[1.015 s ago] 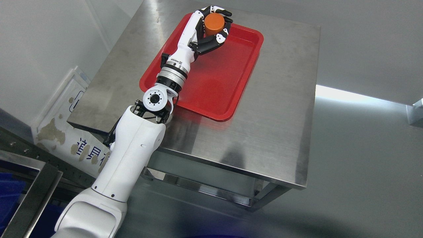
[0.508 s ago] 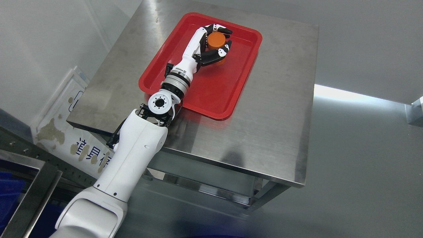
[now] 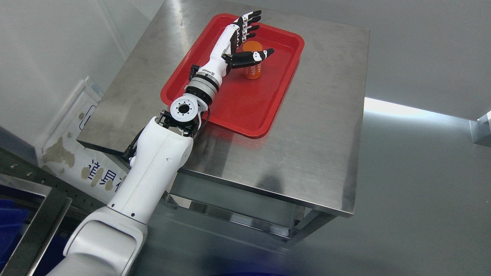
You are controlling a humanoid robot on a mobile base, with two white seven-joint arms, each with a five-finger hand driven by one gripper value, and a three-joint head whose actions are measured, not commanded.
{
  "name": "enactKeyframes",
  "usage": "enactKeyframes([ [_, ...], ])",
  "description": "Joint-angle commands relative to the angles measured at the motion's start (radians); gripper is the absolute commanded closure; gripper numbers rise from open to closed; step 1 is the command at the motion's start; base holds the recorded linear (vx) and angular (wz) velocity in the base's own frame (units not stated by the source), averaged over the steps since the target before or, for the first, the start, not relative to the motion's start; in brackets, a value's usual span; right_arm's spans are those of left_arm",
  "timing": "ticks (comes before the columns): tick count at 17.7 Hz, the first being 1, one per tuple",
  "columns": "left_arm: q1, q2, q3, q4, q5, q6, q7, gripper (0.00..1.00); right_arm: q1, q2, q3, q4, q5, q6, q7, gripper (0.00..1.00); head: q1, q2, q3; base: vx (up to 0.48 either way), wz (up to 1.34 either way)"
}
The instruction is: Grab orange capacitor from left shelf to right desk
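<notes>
1. The left robot hand (image 3: 245, 38), white with black finger segments, has opened since half a second ago: then its fingers were curled round the small orange cylindrical capacitor (image 3: 253, 61), now they are stretched out straight and hold nothing.
2. The fingers (image 3: 248, 23) point away past the far side of the capacitor, and the thumb (image 3: 253, 56) lies across its near upper side; whether the thumb touches it cannot be told.
3. The capacitor has been released and stands upright just beside the palm, between thumb and fingers, on the floor of the shallow red plastic tray (image 3: 268, 103).
4. The tray lies on the brushed steel desk (image 3: 318, 153), under the hand and forearm.
5. The capacitor shows a flat orange top and pale lettering down its side, which begins "468", the rest too small to read.
</notes>
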Motion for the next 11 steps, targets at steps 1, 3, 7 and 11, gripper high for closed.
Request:
enactKeyframes([
  [1, -0.068, 0.017, 0.153, -0.002, 0.002, 0.011, -0.061, 0.12, 0.023, -0.017, -0.011, -0.017, 0.006, -0.001, 0.0, 0.0, 0.0, 0.0, 0.0, 0.0, 0.0],
  [3, -0.057, 0.017, 0.272, -0.041, 0.002, 0.013, -0.185, 0.1, 0.023, -0.017, -0.011, -0.017, 0.006, -0.001, 0.0, 0.0, 0.0, 0.0, 0.0, 0.0, 0.0],
  [7, 0.042, 0.017, 0.515, -0.2, 0.002, 0.077, -0.283, 0.1, 0.021, -0.017, -0.011, -0.017, 0.006, -0.001, 0.0, 0.0, 0.0, 0.0, 0.0, 0.0, 0.0],
  [11, 0.191, 0.017, 0.644, -0.448, 0.07, 0.19, -0.225, 0.09, 0.021, -0.017, -0.011, -0.017, 0.006, -0.001, 0.0, 0.0, 0.0, 0.0, 0.0, 0.0, 0.0],
])
